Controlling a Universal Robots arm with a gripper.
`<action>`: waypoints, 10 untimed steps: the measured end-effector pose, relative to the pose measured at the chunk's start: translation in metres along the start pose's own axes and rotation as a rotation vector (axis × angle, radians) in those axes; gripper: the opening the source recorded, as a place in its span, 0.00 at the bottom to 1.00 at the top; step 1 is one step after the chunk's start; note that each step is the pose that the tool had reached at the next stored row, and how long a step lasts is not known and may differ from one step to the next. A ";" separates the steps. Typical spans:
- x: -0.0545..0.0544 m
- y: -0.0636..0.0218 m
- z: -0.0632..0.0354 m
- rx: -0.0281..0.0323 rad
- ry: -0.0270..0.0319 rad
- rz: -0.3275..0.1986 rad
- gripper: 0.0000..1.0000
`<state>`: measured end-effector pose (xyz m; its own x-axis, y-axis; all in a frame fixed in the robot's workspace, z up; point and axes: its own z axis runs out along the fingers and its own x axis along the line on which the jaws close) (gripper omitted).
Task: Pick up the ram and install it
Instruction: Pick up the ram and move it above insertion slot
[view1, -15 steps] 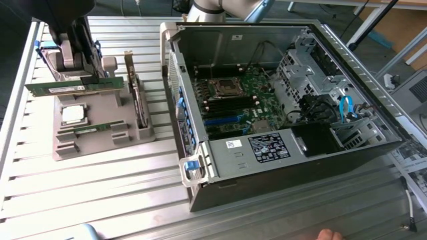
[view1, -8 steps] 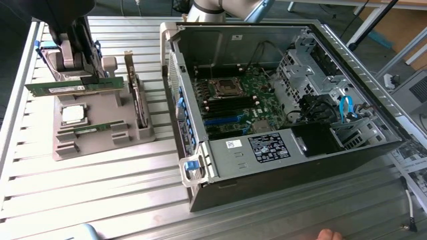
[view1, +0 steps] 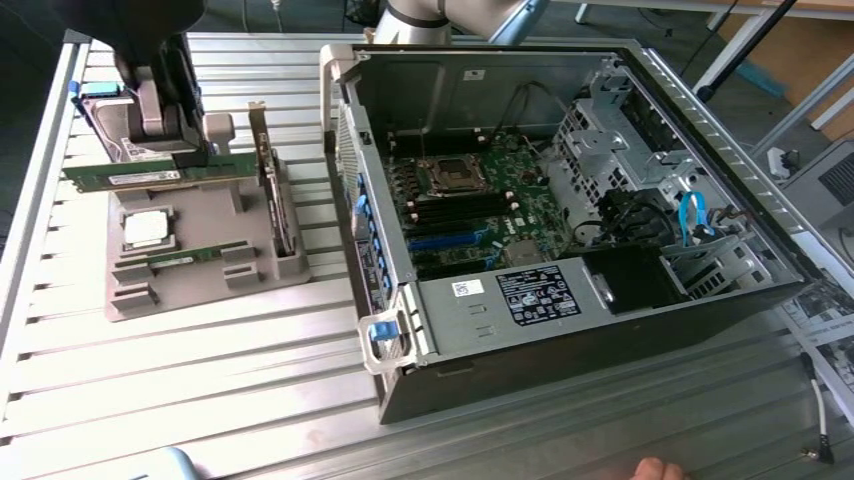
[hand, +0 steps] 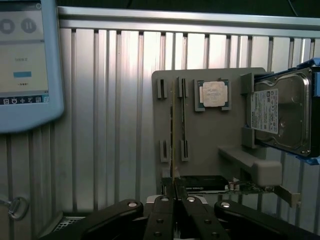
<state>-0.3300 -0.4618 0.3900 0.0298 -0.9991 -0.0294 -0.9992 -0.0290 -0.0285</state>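
Note:
My gripper (view1: 167, 158) hangs over the grey parts holder (view1: 200, 285) at the exterior view's left, shut on the ram (view1: 147, 176). The ram is a long green stick with a white label, held level and lifted a little above the holder. In the wrist view the ram (hand: 172, 130) shows edge-on as a thin line running out from between my fingertips (hand: 174, 195). The open computer case (view1: 534, 340) lies at the exterior view's right. Its motherboard (view1: 514, 165) faces up, with black memory slots (view1: 461, 210) near the processor socket (view1: 451, 175).
The holder also carries a second green stick (view1: 187, 256), a square silver processor (view1: 147, 228), an upright expansion card (view1: 274, 200) and a hard drive (hand: 282, 112). A tablet screen (hand: 25, 65) lies on the slatted table. A person's fingertip (view1: 654, 468) shows at the near edge.

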 end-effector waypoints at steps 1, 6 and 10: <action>0.000 -0.0013 0.0000 -0.0001 0.0000 0.000 0.12; 0.000 -0.0081 0.0002 0.0000 0.0000 0.000 0.12; 0.000 -0.0136 0.0004 -0.0001 0.0000 0.000 0.12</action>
<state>-0.3164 -0.4618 0.3900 0.0298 -0.9991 -0.0294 -0.9992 -0.0290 -0.0284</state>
